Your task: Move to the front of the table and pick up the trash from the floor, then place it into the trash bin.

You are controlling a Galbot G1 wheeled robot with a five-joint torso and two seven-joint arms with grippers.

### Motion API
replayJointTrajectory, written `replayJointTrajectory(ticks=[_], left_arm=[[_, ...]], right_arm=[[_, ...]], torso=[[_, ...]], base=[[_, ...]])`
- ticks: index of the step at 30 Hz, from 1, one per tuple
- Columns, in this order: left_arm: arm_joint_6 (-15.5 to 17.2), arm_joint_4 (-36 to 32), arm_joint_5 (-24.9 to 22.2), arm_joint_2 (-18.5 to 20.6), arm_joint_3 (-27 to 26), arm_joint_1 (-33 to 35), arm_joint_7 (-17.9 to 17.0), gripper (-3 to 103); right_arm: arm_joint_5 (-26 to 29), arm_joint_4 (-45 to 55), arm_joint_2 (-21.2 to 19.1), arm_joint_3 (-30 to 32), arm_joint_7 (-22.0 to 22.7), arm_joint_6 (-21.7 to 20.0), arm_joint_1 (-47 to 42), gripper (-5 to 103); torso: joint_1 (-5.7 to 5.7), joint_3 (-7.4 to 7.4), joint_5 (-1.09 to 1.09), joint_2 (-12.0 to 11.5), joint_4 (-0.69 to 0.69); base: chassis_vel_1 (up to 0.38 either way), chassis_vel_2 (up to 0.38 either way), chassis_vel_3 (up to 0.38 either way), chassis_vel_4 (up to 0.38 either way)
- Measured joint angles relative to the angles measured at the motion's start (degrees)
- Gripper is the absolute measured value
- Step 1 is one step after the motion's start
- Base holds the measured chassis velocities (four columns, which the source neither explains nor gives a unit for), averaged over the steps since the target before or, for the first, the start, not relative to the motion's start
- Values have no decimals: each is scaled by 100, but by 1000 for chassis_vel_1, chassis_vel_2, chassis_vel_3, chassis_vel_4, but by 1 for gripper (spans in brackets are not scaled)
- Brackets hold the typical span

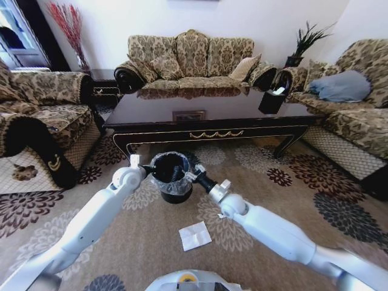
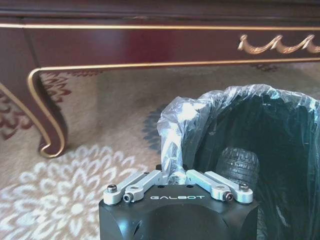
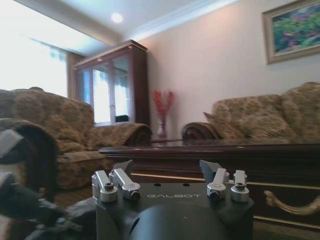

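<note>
The trash bin, black with a crinkly liner, stands on the carpet just before the table. My left gripper is at the bin's left rim; in the left wrist view the left gripper is shut on the liner edge. My right gripper is at the bin's right rim, and the right wrist view shows the right gripper open and holding nothing. The trash, a white square paper sheet, lies flat on the carpet nearer to me, between my arms. Something dark and ribbed sits inside the bin.
Patterned sofas stand at the left, behind the table and at the right. A small dark tissue box is on the table's right end. The table's curved leg is near the bin. Open carpet lies to the right.
</note>
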Motion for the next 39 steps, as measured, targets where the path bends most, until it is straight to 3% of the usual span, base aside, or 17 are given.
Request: replayJointTrajectory(ticks=[3,4,5,6,7,8,10,11,13,17,23,27,33,39], left_arm=[[1,-151,9,133,-192,222,0,4],[1,-151,9,133,-192,222,0,4],[0,-299,-11,255,-375,371,-13,4],[0,-336,-25,286,-421,406,-17,4],[0,-336,-25,286,-421,406,-17,4],[-3,-413,-53,359,-519,488,-24,4],[-5,-581,-84,550,-754,718,-45,4],[-5,-581,-84,550,-754,718,-45,4],[-5,-739,-97,726,-1008,970,-59,4],[-6,-874,-103,886,-1267,1236,-61,4],[-20,-1100,-110,1092,-1746,1751,-48,4],[-27,-1199,-112,1176,-1950,1982,-27,4],[-31,-1245,-113,1215,-2020,2074,-22,4],[-32,-1280,-119,1277,-2056,2152,-20,4]], right_arm=[[-63,83,-146,360,548,-567,-325,87],[-63,83,-146,360,548,-567,-325,87],[-233,35,-227,566,1136,-1262,-638,92],[-250,-1,-232,616,1362,-1518,-739,96],[-250,-1,-232,616,1362,-1518,-739,96],[-103,-68,-211,664,1784,-1945,-886,99],[836,-180,37,675,3006,-2812,-1046,100],[836,-180,37,675,3006,-2812,-1046,100],[1367,-338,290,653,3763,-3309,-1084,100],[1518,-497,484,584,4060,-3542,-1108,100],[2202,-671,879,534,4850,-4053,-1198,100],[3175,-703,1292,732,5887,-4541,-1209,100],[3191,-944,1624,848,6013,-4556,-1214,100],[2709,-1758,2383,1339,5957,-4179,-1216,100]], torso=[[0,0,0,0,1],[0,0,0,0,1],[0,0,0,0,-1],[0,0,1,0,-2],[0,0,1,0,-2],[0,0,1,0,-4],[0,0,2,0,-4],[0,0,2,0,-4],[0,0,0,0,1],[0,1,0,0,1],[0,1,-1,0,0],[0,1,0,0,0],[0,1,0,0,-2],[1,1,1,0,0]], base=[[0,0,0,0],[0,0,0,0],[0,0,0,0],[0,0,0,0],[0,0,0,0],[0,0,0,0],[0,0,0,0],[0,0,0,0],[0,0,0,0],[0,0,0,0],[0,0,0,0],[0,0,0,0],[0,0,0,0],[0,0,0,0]])
